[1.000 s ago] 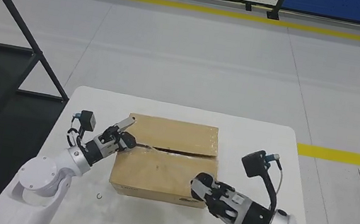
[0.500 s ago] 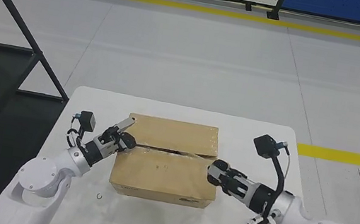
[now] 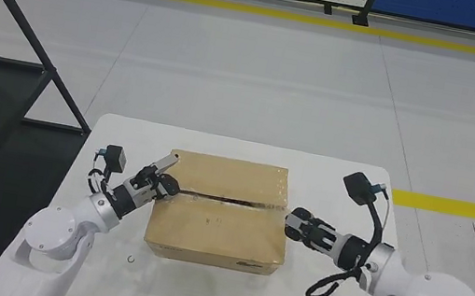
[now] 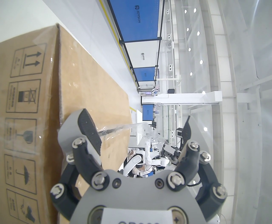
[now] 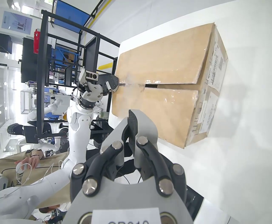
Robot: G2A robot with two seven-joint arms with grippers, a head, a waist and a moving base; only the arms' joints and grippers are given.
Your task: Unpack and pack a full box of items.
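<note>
Box is found centred on the table, flaps down, top seam slightly parted. Left end effector is held released at the box's left end — right end effector is clenched on clear tape film, just beside the right end.

One cardboard box. One white table. Two sets of jaws.

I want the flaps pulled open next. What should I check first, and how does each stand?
1. Box flat on the table: ok.
2. Tape on the top seam parted: not ok, clear film bridges the end by the left gripper.
3. Left gripper open: ok.
4. Right gripper open for a flap: not ok, shut.
5. Right gripper clear of the box's side: cannot tell.
</note>
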